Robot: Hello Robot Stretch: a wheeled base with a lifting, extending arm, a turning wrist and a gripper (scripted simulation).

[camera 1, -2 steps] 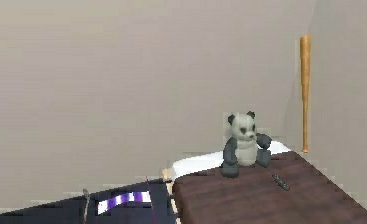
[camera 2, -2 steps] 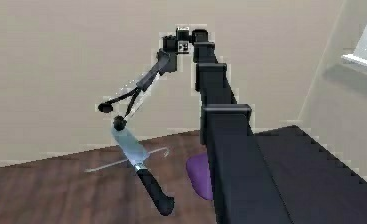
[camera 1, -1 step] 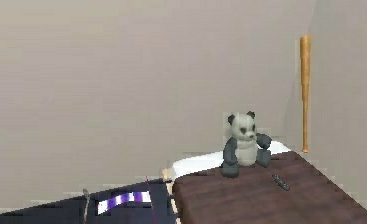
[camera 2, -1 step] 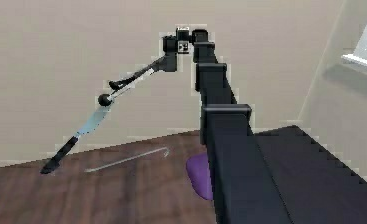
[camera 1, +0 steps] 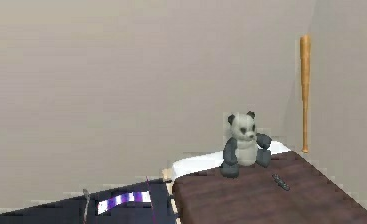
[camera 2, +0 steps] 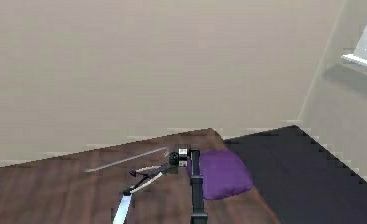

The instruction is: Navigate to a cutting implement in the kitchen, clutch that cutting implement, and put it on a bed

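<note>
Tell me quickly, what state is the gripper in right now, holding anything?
Gripper: state cannot be told; a pale thin thing shows at its far end against the brown surface, so whether it holds anything cannot be told.

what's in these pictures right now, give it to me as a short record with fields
furniture: bed with a brown cover, white pillow at its far end
toy: panda sitting on the bed
corner: bat leaning upright against the wall
hand: hand above a brown surface, near a purple cushion
nearby: thin grey rod lying on that surface
holding: cannot tell
</note>
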